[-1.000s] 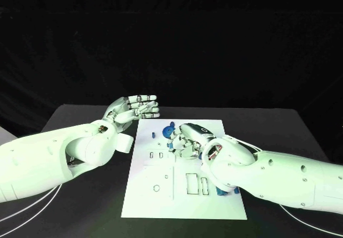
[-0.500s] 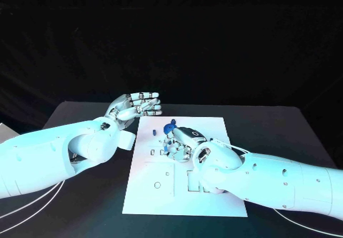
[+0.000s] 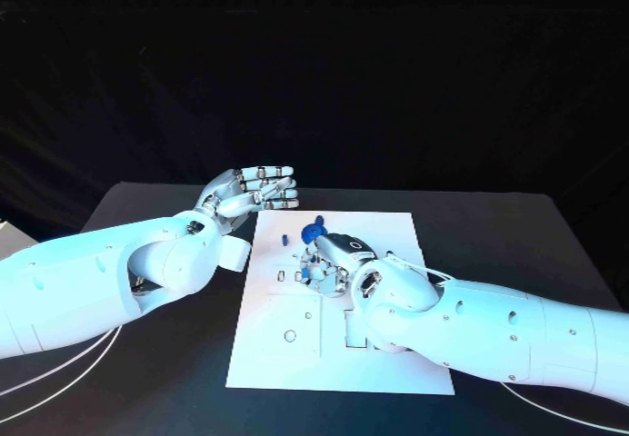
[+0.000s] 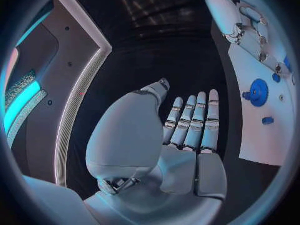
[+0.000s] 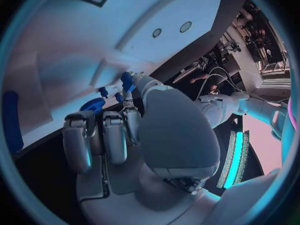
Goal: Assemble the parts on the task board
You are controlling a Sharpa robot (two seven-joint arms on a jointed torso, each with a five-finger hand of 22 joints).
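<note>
Black table [image 3: 524,236], white board [image 3: 334,363] at centre. Left hand [image 3: 255,191] raised off the board's far left corner, fingers straight, holding nothing. Right hand [image 3: 334,263] down on the board's middle, pinching a small blue part [image 5: 127,80]. Blue gear [image 3: 312,233] just beyond it.

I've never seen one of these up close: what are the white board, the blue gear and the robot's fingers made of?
Board: smooth, matte white sheet with cut slots, probably plastic.
Gear: uniformly blue, toothed, likely moulded or printed plastic.
Fingers: silvery segments with a dull sheen, looking like metal, though painted plastic can't be ruled out.
</note>
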